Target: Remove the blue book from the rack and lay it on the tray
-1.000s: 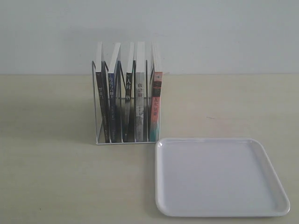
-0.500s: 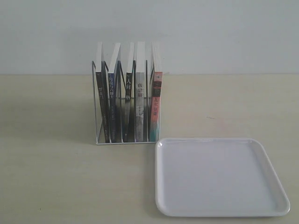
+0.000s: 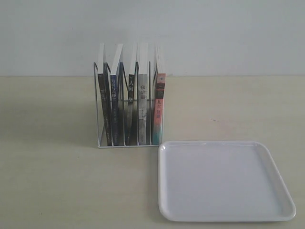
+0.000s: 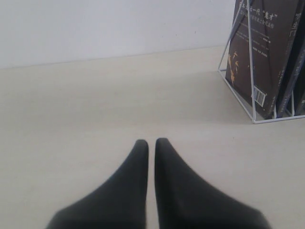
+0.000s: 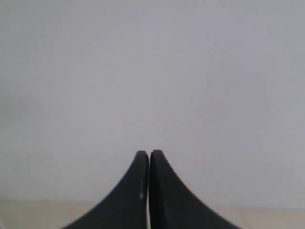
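The white wire rack [image 3: 98,114] stands on the table at centre left, holding several upright books. The blue book [image 3: 114,107], with a blue spine and pale characters, sits in the second slot from the left, between black-spined books. The white tray [image 3: 224,214] lies flat in front and to the right of the rack. Neither arm shows in the exterior view. My left gripper [image 4: 151,142] is shut over bare table, with the rack [image 4: 255,119] and a dark book cover [image 4: 259,47] off to one side. My right gripper [image 5: 149,153] is shut, facing a blank wall.
A pink-and-teal-spined book [image 3: 160,107] fills the rightmost slot, nearest the tray. A pale wall rises behind the beige table [image 3: 47,181].
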{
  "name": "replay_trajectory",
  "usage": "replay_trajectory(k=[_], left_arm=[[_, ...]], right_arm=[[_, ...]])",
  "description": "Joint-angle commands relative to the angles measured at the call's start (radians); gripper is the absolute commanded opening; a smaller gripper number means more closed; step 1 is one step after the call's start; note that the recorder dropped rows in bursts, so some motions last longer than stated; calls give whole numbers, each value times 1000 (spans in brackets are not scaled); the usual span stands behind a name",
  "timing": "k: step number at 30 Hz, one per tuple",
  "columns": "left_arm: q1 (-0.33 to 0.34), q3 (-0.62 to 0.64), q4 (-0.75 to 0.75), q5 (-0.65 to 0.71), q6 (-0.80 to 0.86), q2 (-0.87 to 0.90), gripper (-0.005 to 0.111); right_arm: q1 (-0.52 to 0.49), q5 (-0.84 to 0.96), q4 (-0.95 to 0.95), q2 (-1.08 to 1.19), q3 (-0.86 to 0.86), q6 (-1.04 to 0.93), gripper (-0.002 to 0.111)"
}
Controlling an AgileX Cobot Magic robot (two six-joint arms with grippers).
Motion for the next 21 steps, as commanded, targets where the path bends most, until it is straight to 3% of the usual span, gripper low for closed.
replay_trajectory(k=[1,10,21], left_arm=[[2,-3,-2,-16,2,-3,5],[2,-3,-2,-16,2,-3,5],[2,-3,-2,-16,2,-3,5]], right_arm=[[-5,199,2,197,-114,-10,0],[-5,-23,2,350,-126,-8,0],[-5,25,22,419,-126,82,0]])
